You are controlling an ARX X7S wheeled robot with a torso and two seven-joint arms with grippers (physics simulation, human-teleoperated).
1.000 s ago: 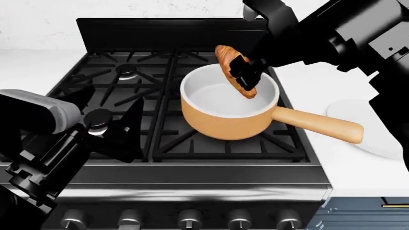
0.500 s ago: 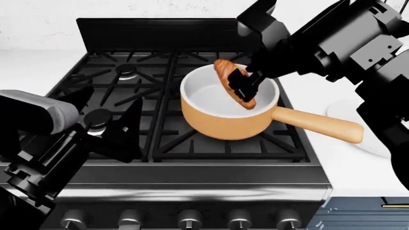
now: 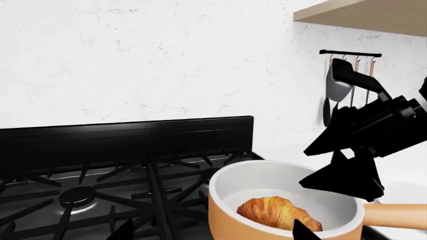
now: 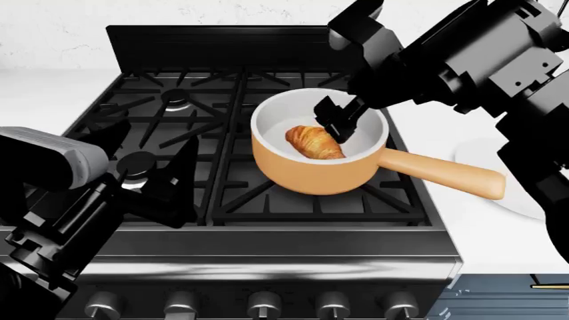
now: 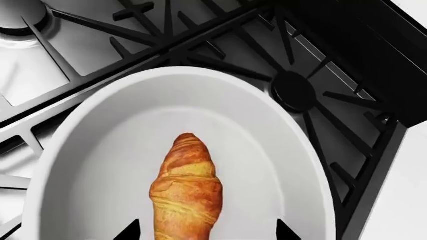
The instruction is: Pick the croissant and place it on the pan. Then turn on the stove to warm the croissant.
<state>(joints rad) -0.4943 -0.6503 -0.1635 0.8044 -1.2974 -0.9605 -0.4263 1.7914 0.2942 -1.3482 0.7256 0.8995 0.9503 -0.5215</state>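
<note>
I see a white plate [image 4: 520,190] on the white worktop [image 4: 444,127], with utensils [image 3: 347,82] hanging on a rail above that worktop.

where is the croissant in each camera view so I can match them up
Left wrist view: the croissant lies inside the pan, low in the picture.
Head view: croissant on the pan's white floor, just below the right gripper.
Right wrist view: croissant at bottom centre.
Shared landmark: the pan's white rim.

flaky ridged golden croissant [image 4: 315,142], smooth matt white-lined orange pan [image 4: 294,168], matt black iron grates [image 4: 186,113], glossy black stove [image 4: 266,247] front, marbled white wall [image 3: 147,60]
</note>
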